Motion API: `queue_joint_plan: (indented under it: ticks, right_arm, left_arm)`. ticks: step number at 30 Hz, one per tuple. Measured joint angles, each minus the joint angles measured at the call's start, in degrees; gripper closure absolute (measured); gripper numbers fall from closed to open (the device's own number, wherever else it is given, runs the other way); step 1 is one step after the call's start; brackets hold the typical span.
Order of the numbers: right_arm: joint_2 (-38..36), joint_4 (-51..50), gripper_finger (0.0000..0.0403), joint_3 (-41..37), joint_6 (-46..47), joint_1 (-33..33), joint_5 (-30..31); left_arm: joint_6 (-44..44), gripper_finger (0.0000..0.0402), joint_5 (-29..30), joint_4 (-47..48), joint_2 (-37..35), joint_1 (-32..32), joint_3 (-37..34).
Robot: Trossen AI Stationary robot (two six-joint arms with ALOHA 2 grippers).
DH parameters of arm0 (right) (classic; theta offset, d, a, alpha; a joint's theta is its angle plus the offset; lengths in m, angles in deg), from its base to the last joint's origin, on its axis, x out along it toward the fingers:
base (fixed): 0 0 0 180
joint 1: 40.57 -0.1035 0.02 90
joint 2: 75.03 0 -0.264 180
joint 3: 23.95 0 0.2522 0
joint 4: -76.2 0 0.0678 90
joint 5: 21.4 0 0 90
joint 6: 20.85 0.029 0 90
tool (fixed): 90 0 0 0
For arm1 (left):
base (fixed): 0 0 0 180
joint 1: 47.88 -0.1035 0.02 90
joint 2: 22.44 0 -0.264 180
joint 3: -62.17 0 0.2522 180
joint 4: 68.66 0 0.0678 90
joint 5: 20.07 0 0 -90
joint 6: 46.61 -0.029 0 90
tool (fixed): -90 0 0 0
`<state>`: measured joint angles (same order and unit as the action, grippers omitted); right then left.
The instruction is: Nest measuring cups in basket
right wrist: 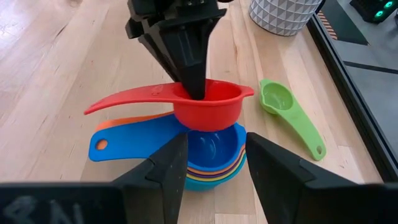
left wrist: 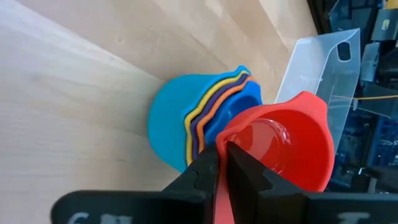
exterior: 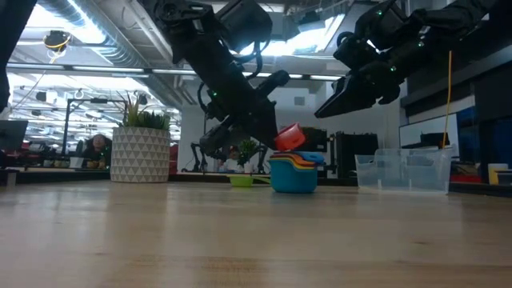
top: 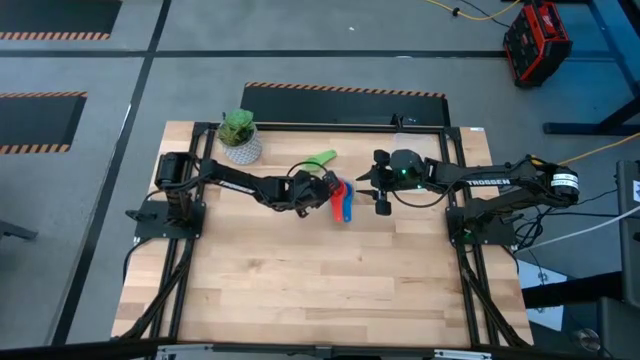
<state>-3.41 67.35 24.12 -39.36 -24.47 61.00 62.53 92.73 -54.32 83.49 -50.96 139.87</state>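
From my remote station I see the potted plant at the table's far left corner; the left gripper reaches toward the middle of the wooden table, its fingers pinched together on the rim of the red measuring cup, which hangs tilted just above the stack of nested cups; in that stack I can make out a large light-blue cup outermost, then yellow, purple and orange edges, and a darker blue cup innermost, with blue and orange handles fanning out to one side on the wood; the green measuring cup lies by itself on the table, near the stack on its far side; further right, the right gripper hovers above the table beside the stack, fingers spread apart and holding nothing; the clear basket stands on the table at the right in my low view, apart from the stack, with no cup visible inside it.
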Motion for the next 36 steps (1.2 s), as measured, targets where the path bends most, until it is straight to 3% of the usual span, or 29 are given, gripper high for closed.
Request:
queue_joint_plan:
  ticks: [6,27,36]
  right_arm:
    - [0.0,0.3,0.0235,0.0,0.0,0.0,0.0]
    - [0.0,0.0,0.0235,0.0,0.0,0.0,0.0]
    - [0.0,-0.1,0.0235,0.0,0.0,0.0,0.0]
  left_arm:
    - [0.3,0.0386,-1.9,-9.6,3.4,0.0,0.2]
    - [1.7,0.0385,-0.1,-6.9,3.3,-0.3,0.0]
    - [0.4,0.036,-1.3,-7.1,3.3,-0.3,0.0]
